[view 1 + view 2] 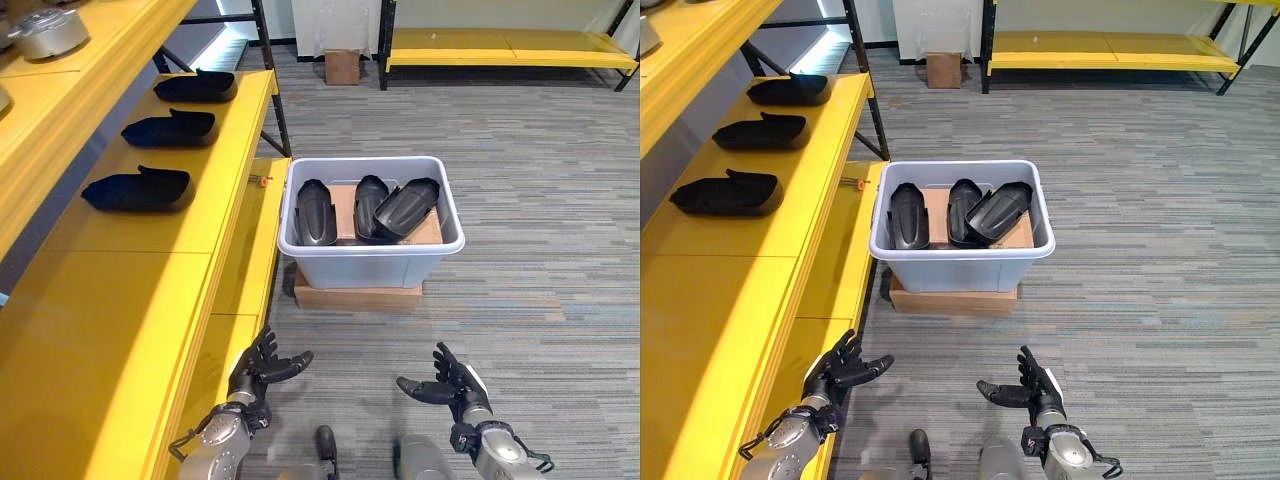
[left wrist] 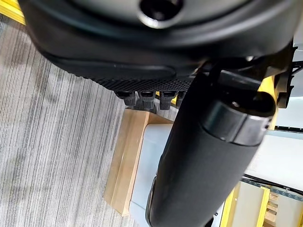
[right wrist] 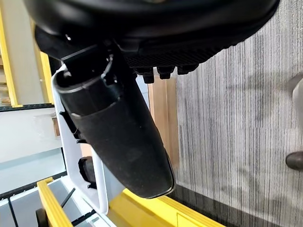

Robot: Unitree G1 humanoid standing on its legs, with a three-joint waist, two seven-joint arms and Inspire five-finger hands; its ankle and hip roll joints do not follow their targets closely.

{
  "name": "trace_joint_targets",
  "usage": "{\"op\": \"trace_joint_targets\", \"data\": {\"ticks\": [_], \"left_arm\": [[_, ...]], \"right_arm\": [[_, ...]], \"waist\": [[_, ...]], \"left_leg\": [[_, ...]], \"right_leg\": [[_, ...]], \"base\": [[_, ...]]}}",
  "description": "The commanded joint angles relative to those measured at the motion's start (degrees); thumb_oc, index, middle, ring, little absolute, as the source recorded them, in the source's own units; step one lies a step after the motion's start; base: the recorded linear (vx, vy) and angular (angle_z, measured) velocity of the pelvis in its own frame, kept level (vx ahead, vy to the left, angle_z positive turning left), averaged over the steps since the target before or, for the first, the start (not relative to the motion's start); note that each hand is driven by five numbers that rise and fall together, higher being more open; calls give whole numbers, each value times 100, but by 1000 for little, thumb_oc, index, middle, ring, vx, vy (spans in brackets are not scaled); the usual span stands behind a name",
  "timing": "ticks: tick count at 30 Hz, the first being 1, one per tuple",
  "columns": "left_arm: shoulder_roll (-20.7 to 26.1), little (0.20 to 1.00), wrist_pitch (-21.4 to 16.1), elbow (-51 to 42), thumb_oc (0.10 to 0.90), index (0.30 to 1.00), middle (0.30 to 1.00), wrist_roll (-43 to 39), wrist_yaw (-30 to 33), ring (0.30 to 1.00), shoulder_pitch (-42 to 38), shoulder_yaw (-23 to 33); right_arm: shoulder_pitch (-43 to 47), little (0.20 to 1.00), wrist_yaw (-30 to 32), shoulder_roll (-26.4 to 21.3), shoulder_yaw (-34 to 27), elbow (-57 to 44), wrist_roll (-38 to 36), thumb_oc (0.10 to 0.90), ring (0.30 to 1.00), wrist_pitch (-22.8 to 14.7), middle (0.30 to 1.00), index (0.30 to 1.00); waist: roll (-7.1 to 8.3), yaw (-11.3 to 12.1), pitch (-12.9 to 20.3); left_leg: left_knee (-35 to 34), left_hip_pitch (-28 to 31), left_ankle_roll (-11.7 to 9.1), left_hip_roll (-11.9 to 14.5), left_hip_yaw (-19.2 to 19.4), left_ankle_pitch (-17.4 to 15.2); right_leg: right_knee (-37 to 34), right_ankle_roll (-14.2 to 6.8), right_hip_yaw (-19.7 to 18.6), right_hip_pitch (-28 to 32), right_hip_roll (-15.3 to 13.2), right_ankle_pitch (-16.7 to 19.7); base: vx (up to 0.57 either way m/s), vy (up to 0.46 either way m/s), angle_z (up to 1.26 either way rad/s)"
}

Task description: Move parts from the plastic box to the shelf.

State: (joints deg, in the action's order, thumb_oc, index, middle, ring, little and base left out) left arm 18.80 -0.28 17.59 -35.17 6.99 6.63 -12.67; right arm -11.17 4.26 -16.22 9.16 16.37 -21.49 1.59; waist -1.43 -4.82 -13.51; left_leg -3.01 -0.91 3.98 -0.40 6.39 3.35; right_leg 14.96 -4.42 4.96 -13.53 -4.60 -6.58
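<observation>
Plastic box: centre frame, three black parts inside
Shelf: left, three parts
Left robot hand, right robot hand: released, empty, bottom

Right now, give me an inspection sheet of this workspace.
Surface: yellow shelf on the robot's left; grey carpet floor.
Job's things: three black parts lie in a row on the shelf; three more black parts stand in the plastic box, which rests on a flat cardboard box.
Clutter: small orange item on the shelf edge by the box.
Hands: left hand and right hand open, empty, low before the box.
Cables: nothing seen.
Surroundings: silver round part on the upper shelf; second yellow rack; cardboard carton.
</observation>
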Motion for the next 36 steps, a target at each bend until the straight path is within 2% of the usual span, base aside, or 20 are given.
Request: {"op": "trace_joint_targets", "data": {"ticks": [1,6,9,10,11,12,14,17,18,19,21,23,24,26,27,28,29,30,32,36], "left_arm": [[-6,1000,-430,-493,900,1000,1000,234,-111,1000,-144,298],[-56,1000,-441,-454,900,1000,1000,327,-182,1000,-5,349],[-152,1000,-433,-341,900,1000,1000,313,-220,1000,-77,279],[-155,1000,-433,-340,900,1000,1000,313,-220,1000,-77,279],[-190,1000,-457,-367,900,1000,1000,287,-200,1000,-163,229],[-191,1000,-458,-367,900,1000,1000,287,-200,1000,-163,229],[-232,1000,-480,-420,900,1000,1000,225,-182,1000,-250,141],[-237,1000,-477,-420,900,1000,1000,174,-183,1000,-298,72],[-248,1000,-442,-413,900,1000,1000,113,-178,1000,-271,89],[-247,1000,-442,-414,900,1000,1000,113,-178,1000,-271,89],[-241,1000,-407,-412,900,1000,1000,83,-159,1000,-231,103],[-215,1000,-391,-458,900,1000,1000,59,-153,1000,-194,124],[-219,1000,-371,-473,900,1000,1000,47,-119,1000,-162,157],[-234,1000,-355,-472,900,1000,1000,31,-119,1000,-107,163],[-225,1000,-376,-444,900,1000,1000,36,-115,1000,-29,161],[-223,1000,-376,-444,900,1000,1000,36,-115,1000,-29,161],[-213,1000,-391,-397,900,1000,1000,97,-144,1000,-35,109],[-213,1000,-392,-396,900,1000,1000,97,-145,1000,-36,109],[-229,1000,-388,-337,900,1000,1000,218,-149,1000,-60,39],[-234,1000,-425,-331,900,1000,1000,195,-183,1000,-31,33]], "right_arm": [[152,1000,-10,-255,-139,-465,-127,900,1000,-480,1000,1000],[98,1000,-78,-285,-118,-506,44,900,1000,-426,1000,1000],[67,1000,-83,-276,-132,-452,-4,900,1000,-459,1000,1000],[68,1000,-83,-278,-132,-451,-5,900,1000,-459,1000,1000],[83,1000,-60,-364,-148,-496,-19,900,1000,-482,1000,1000],[83,1000,-60,-365,-148,-496,-19,900,1000,-483,1000,1000],[74,1000,-14,-464,-220,-517,-65,900,1000,-525,1000,1000],[81,1000,-22,-504,-220,-499,-150,900,1000,-542,1000,1000],[52,1000,-40,-520,-182,-453,-142,900,1000,-517,1000,1000],[52,1000,-40,-519,-182,-453,-142,900,1000,-517,1000,1000],[54,1000,-24,-549,-129,-416,-117,900,1000,-516,1000,1000],[68,1000,7,-595,-124,-411,-149,900,1000,-518,1000,1000],[84,1000,29,-609,-122,-414,-133,900,1000,-506,1000,1000],[60,1000,83,-610,-149,-382,-160,900,1000,-489,1000,1000],[39,1000,95,-598,-175,-356,-169,900,1000,-502,1000,1000],[39,1000,95,-596,-175,-356,-169,900,1000,-502,1000,1000],[-22,1000,98,-576,-178,-338,-131,900,1000,-536,1000,1000],[-21,1000,98,-577,-179,-338,-131,900,1000,-537,1000,1000],[-51,1000,93,-537,-156,-320,-169,900,1000,-558,1000,1000],[-48,1000,-14,-505,-20,-339,85,900,1000,-503,1000,1000]], "waist": [[28,-142,218],[43,-195,253],[64,-314,447],[55,-318,443],[6,-362,475],[3,-368,475],[-105,-456,557],[-98,-481,600],[-35,-443,611],[-36,-446,609],[107,-362,550],[300,-186,364],[382,-139,309],[471,42,213],[463,99,223],[477,96,237],[364,121,266],[364,117,271],[245,137,307],[144,152,476]], "left_leg": [[405,843,-255,-185,-462,-1154],[226,1376,-336,-173,-493,-1347],[340,1578,-491,-23,-560,-1427],[346,1581,-493,-14,-562,-1435],[514,1648,-624,202,-632,-1350],[518,1646,-625,206,-637,-1353],[843,1567,-832,488,-786,-866],[1269,1430,-965,660,-888,-280],[1896,1263,-996,775,-876,220],[1909,1256,-997,778,-881,214],[3195,745,-941,846,-860,775],[4316,128,-760,685,-831,681],[4388,-81,-655,730,-647,512],[4003,-691,-564,683,-294,-34],[2520,-839,-622,620,-254,-242],[2479,-836,-621,605,-250,-211],[823,-834,-734,658,-375,176],[775,-820,-736,655,-377,211],[-199,-944,-875,676,-472,551],[-199,-864,-889,594,-679,700]], "right_leg": [[-1132,-346,265,151,-84,891],[-1773,-537,121,60,-152,1283],[-1831,-443,-249,245,-97,1422],[-1834,-441,-243,253,-90,1421],[-1614,-347,-260,276,8,1338],[-1611,-346,-254,277,8,1335],[-1315,-107,-208,312,235,1041],[-1115,82,-146,438,404,764],[-1114,228,-192,652,543,590],[-1115,230,-188,653,545,590],[-1166,413,-267,913,619,483],[-1227,525,-358,1159,591,463],[-1229,558,-387,1229,572,419],[-1288,505,-472,1494,490,350],[-1367,361,-534,1712,436,206],[-1369,360,-534,1697,423,212],[-1425,291,-488,1888,467,70],[-1427,292,-483,1883,466,76],[-1474,262,-509,2094,531,-65],[-1368,198,-712,2432,478,-315]], "base": [[276,-79,24],[295,-100,-9],[321,-138,1],[323,-256,20],[203,-194,23],[370,-334,43],[323,-273,62],[284,-248,44],[283,-246,25],[288,-276,24],[180,-257,0],[163,-257,-37],[192,-188,-48],[280,-22,-30],[293,96,-20],[449,177,-17],[211,87,-10],[326,137,-3],[247,107,9],[336,181,-12]]}}
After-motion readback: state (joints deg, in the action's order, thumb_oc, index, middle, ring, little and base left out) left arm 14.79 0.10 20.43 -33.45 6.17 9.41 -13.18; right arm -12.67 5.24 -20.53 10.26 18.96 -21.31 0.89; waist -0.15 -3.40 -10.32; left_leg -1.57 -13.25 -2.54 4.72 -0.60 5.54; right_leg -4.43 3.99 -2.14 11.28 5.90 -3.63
